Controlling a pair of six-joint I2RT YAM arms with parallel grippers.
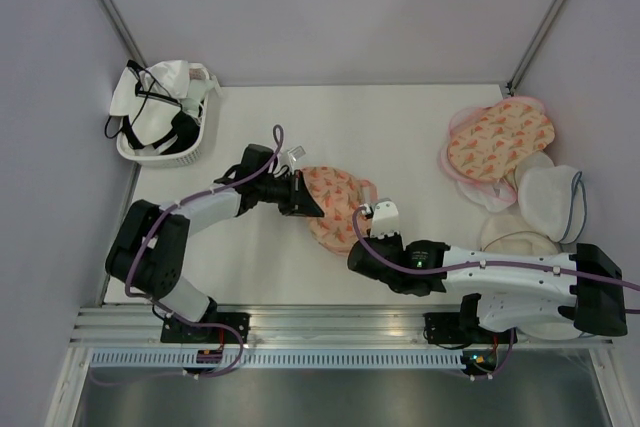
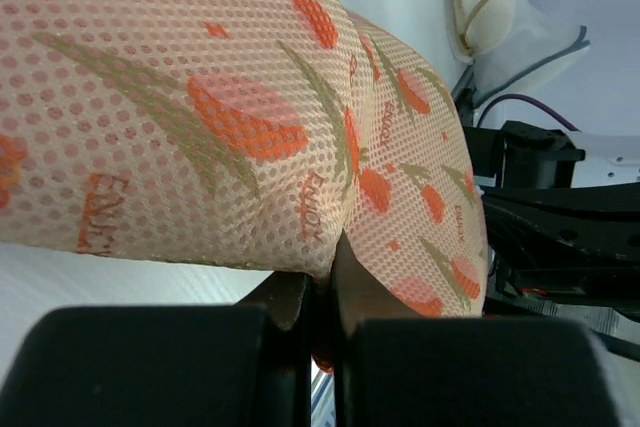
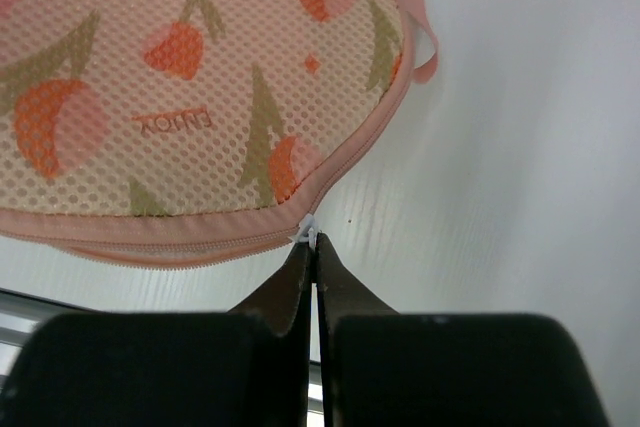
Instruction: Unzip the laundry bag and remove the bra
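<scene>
Nearest the arm bases, the right gripper (image 1: 353, 236) reaches in low from the right. In its wrist view the right gripper (image 3: 312, 252) has its two fingers pressed together with no gap, pinching the small white zipper pull (image 3: 308, 231) at the near edge of the laundry bag (image 3: 190, 97). To the left of the pull the pink zipper trim (image 3: 150, 232) runs along that edge, and the teeth there look parted. A thin pink loop (image 3: 422, 42) sticks out at the bag's far right side. The laundry bag (image 1: 335, 202) lies on the white table (image 1: 400, 127) about midway across it, between the two arms. From the left the left gripper (image 1: 310, 207) meets its left edge - in the wrist view the left gripper (image 2: 322, 272) is closed tight on a fold of the printed mesh (image 2: 250, 117), which rises over the fingers. Farther back, at the table's far left corner, a white basket (image 1: 150, 152) holds black-and-white garments (image 1: 165, 107). Well apart on the far right lies another peach printed pouch (image 1: 500, 142), overlapping a heap of white domed pouches (image 1: 550, 197).
</scene>
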